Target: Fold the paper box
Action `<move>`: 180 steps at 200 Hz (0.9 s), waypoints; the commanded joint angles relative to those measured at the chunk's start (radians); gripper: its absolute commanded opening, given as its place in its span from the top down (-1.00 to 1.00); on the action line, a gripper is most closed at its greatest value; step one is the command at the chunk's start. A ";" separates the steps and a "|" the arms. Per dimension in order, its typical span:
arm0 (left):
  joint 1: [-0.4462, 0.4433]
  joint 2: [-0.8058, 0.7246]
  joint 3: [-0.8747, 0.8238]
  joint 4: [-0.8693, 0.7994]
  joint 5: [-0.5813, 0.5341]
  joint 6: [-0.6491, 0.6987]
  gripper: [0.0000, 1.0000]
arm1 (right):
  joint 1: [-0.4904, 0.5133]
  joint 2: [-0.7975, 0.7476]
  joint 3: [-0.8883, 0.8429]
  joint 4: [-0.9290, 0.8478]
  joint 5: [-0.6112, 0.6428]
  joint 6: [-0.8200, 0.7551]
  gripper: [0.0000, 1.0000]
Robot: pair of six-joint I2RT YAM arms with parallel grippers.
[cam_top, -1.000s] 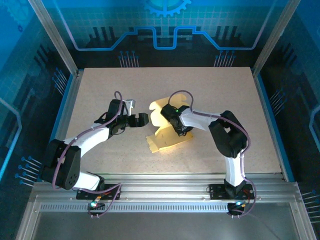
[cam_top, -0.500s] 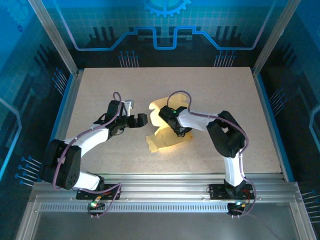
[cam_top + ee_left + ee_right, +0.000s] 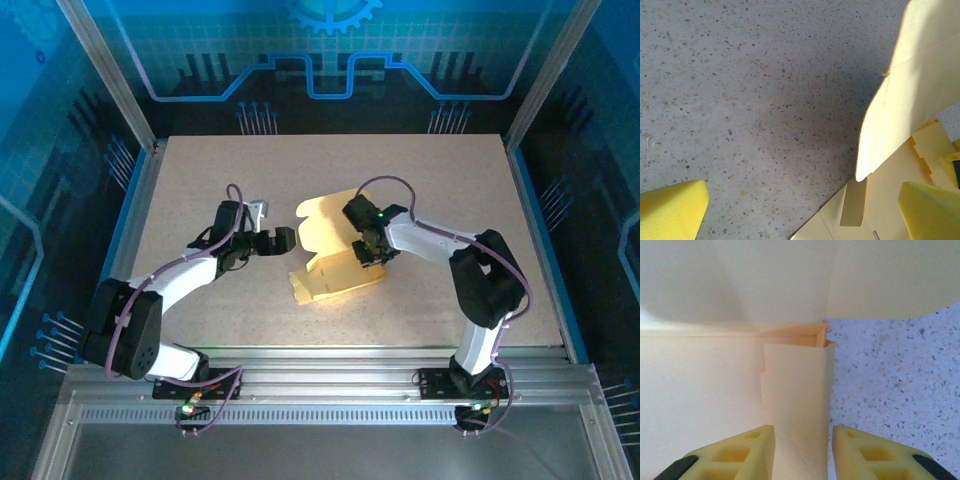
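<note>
The right tool (image 3: pixel 802 452) is open over a side flap of the box (image 3: pixel 335 280), mid-bench (image 3: pixel 450 180). The left tool (image 3: pixel 284 240), fingers apart, hovers just left of the box.

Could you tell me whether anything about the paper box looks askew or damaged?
Nothing looks damaged. The paper box is half folded: far panel raised, near part flat, with the right gripper straddling a side flap.

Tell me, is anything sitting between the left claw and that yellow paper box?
Nothing visible does. The left claw hovers open just left of the paper box, with only bare table between them; the box's raised flap is the nearest part.
</note>
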 commanded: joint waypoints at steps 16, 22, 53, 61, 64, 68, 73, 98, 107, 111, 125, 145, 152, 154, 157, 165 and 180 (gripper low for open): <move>0.008 0.000 -0.007 0.010 0.030 -0.005 -0.98 | -0.014 -0.043 -0.047 -0.015 -0.043 -0.001 0.32; 0.008 -0.001 -0.006 0.009 0.030 -0.005 -0.98 | -0.014 -0.048 -0.055 -0.019 -0.048 -0.001 0.32; 0.008 -0.003 -0.011 0.009 0.028 -0.002 -0.98 | -0.023 -0.083 -0.105 -0.019 -0.082 0.000 0.36; 0.008 -0.004 -0.012 0.009 0.028 -0.003 -0.98 | -0.028 -0.088 -0.114 -0.015 -0.092 0.000 0.44; 0.008 -0.002 -0.012 0.010 0.028 -0.003 -0.98 | -0.029 -0.088 -0.116 -0.013 -0.098 0.001 0.47; 0.008 -0.002 -0.011 0.013 0.029 -0.003 -0.98 | -0.031 -0.087 -0.119 -0.011 -0.102 0.001 0.51; 0.008 -0.002 -0.012 0.012 0.031 -0.003 -0.98 | -0.033 -0.083 -0.121 -0.009 -0.104 0.001 0.58; 0.008 0.000 -0.007 0.012 0.035 -0.003 -0.98 | -0.033 -0.058 -0.120 -0.009 -0.093 -0.001 0.90; 0.008 -0.001 -0.005 0.008 0.036 0.000 -0.98 | -0.031 -0.049 -0.118 -0.013 -0.081 0.000 0.93; 0.008 -0.001 -0.004 0.006 0.035 0.000 -0.98 | -0.030 -0.044 -0.118 -0.016 -0.072 0.000 0.94; 0.008 -0.003 -0.006 0.008 0.036 0.002 -0.98 | -0.026 -0.028 -0.113 -0.035 -0.044 0.005 0.96; 0.008 -0.012 -0.025 0.043 0.044 0.000 -0.98 | -0.005 0.002 -0.096 -0.068 0.023 0.017 0.96; 0.008 -0.019 -0.033 0.061 0.049 0.001 -0.98 | 0.008 0.018 -0.086 -0.081 0.051 0.024 0.95; 0.008 -0.021 -0.035 0.067 0.050 0.001 -0.98 | 0.012 0.023 -0.083 -0.083 0.057 0.028 0.95; 0.008 -0.025 -0.041 0.076 0.050 0.003 -0.98 | 0.017 0.031 -0.079 -0.089 0.066 0.031 0.94; 0.007 -0.042 -0.059 0.103 0.051 0.006 -0.98 | 0.030 0.052 -0.067 -0.106 0.093 0.042 0.93; 0.003 -0.094 -0.093 0.147 0.051 0.029 -0.98 | 0.050 0.083 -0.048 -0.127 0.132 0.060 0.93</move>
